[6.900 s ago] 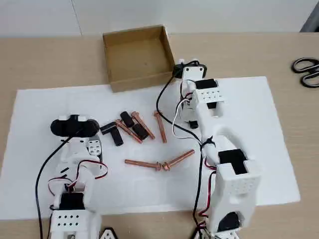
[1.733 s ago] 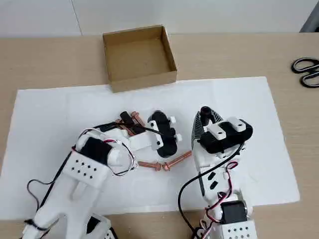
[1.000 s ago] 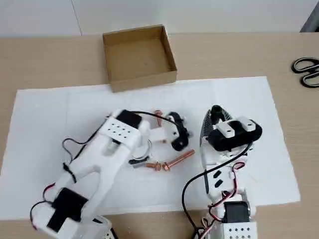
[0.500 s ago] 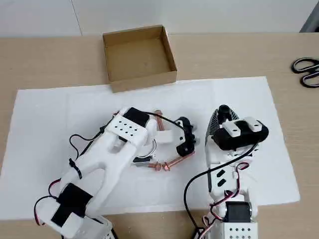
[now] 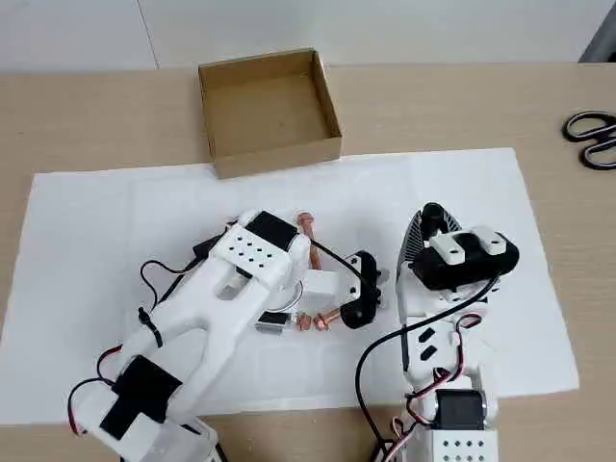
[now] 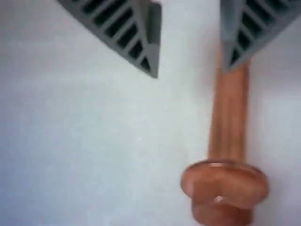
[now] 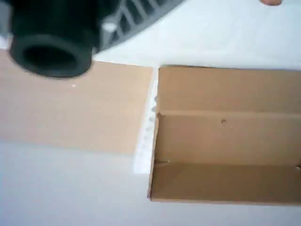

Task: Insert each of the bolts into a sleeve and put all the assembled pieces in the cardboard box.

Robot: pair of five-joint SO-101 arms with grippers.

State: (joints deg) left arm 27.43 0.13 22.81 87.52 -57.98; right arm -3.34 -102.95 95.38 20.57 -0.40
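**Left gripper (image 5: 358, 306) spread over copper bolt (image 5: 329, 315); right gripper (image 5: 426, 226) pinching sleeve (image 5: 430, 212)**

High view: the square, open-topped cardboard box (image 5: 279, 159) stands on the wooden table (image 5: 96, 106), at the far edge of the white paper sheet (image 5: 96, 221). The left gripper is low at mid-sheet, with the copper bolt just beside it and a second bolt (image 5: 305, 225) near. The right gripper is close by, with the black sleeve at its tip. The scissors (image 5: 592, 135) lie well apart.

Left wrist view: the grey ribbed fingers (image 6: 127, 33) are spread. One lies over the bolt's smooth shank, and the round flanged head is clear of both.

Right wrist view: the tubular sleeve's hollow end shows, held against a ribbed finger. The box's plain brown walls lie beyond.
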